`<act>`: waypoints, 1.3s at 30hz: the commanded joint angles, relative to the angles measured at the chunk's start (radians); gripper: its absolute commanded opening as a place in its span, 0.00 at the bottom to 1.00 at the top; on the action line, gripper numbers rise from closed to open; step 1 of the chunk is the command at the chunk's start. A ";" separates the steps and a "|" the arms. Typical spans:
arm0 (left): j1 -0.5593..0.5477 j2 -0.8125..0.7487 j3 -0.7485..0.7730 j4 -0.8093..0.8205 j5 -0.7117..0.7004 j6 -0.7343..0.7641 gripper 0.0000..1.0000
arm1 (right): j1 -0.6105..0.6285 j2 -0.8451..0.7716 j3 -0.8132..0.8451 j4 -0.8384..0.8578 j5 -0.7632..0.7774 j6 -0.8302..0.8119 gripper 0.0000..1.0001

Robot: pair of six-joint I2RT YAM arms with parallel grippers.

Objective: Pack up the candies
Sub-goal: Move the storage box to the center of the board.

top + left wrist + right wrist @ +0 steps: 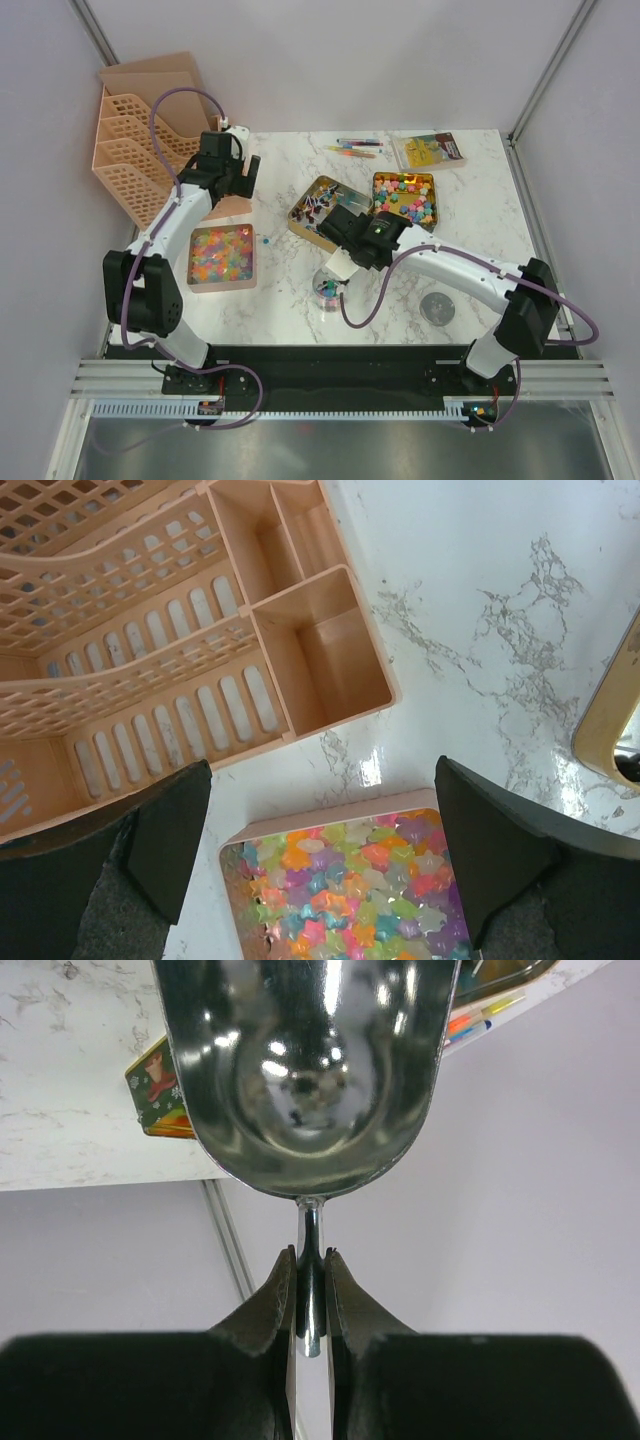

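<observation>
Risk: scoop (300,1070) held only by thin stem. Under load it could swivel in the pinch and drop candies (345,890) onto surface (470,250). Small jar (322,282) looks narrow-mouthed, so an off-centre tip would scatter them.
My right hand (310,1255): fingers pressed tight on scoop stem; bowl looks empty.
My left hand (320,780): spread wide, holds nothing, hangs above far rim of pink tray (300,827).
Candies: fill pink tray; more in gold tins (374,200); a few in jar.

Pink tray (222,287): full of candies (222,252), left of centre.
Right gripper (336,264): high up, beyond small clear jar (327,290).
Pens (355,148): far edge.
</observation>
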 commanded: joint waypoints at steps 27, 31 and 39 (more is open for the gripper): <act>-0.021 -0.071 -0.287 -0.061 0.290 -0.043 0.55 | -0.134 0.077 0.223 0.100 -0.051 0.323 0.00; -0.048 -0.025 -0.278 -0.072 0.298 -0.049 0.55 | -0.144 0.086 0.223 0.105 -0.057 0.326 0.00; -0.079 0.080 -0.217 -0.085 0.270 -0.054 0.41 | -0.161 0.086 0.218 0.116 -0.066 0.342 0.00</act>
